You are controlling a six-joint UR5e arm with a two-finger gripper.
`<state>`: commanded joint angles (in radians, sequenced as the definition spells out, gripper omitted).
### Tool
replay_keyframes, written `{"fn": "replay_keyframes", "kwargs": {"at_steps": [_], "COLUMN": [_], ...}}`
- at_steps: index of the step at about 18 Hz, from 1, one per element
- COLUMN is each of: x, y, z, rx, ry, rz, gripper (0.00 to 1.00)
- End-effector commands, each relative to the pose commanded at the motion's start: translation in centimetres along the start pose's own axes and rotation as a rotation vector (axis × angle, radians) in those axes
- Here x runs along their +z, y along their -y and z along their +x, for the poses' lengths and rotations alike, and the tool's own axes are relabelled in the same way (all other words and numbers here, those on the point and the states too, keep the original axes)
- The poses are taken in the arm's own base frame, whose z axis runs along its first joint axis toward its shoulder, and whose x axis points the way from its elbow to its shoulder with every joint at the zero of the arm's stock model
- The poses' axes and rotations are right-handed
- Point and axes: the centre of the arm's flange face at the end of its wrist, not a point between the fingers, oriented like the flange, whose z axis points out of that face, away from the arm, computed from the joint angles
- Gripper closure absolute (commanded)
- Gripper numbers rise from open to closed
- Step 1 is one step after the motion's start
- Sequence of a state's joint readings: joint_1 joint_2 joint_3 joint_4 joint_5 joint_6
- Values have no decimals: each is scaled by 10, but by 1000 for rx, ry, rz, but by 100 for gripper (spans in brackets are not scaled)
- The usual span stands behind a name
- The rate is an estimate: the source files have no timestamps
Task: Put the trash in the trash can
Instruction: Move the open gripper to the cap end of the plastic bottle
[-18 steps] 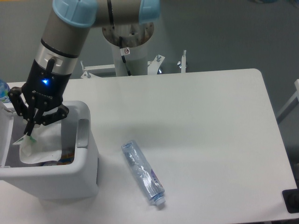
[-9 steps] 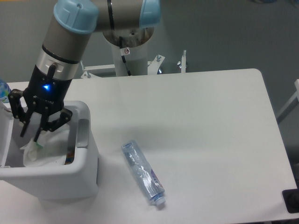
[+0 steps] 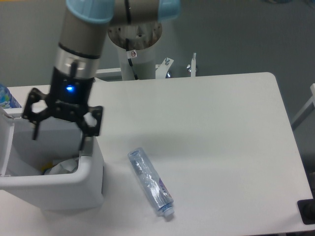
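Nearest the camera, the trash can (image 3: 74,184) sits at the table's front left corner, a boxy white bin with rounded corners and a thick rim. Inside it, low against the right wall, lies the crumpled white wrapper (image 3: 61,167), so that half of the job looks done.

Just right of the bin, the crushed bottle (image 3: 150,183) lies flat on the white table (image 3: 221,147), apart from the bin and untouched. It is clear plastic, flattened and creased, with a bluish-purple label toward its lower end and a pale blue cap pointing to the front right. Its long axis runs diagonally, from upper left to lower right.

Above the bin's open mouth, the gripper (image 3: 58,129) hangs with its black fingers spread wide and nothing between them.

The step in hand, as I judge it, is to go for the bottle. To do it well, the wrist should turn so the fingers close across the bottle's narrow width, not along its length. Gripping near the middle should keep it from tipping. Crushed thin plastic may flex or slip, so a firm, centred close matters. The gripper should also rise clear of the bin's rim before travelling sideways.
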<state>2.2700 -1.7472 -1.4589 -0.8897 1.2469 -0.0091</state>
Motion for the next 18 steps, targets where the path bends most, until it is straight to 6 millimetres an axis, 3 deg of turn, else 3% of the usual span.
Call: {"fn": "replay_keyframes", "kwargs": {"at_steps": [5, 7, 12, 18], "x": [-11, -7, 51, 127], "y": [10, 10, 5, -2], "z": [-59, -71, -105, -138], "rx": [-91, -105, -118, -137], "ry": [198, 254, 359, 359], "rz": [-38, -92, -202, -299], "gripper": [0, 0, 0, 0]}}
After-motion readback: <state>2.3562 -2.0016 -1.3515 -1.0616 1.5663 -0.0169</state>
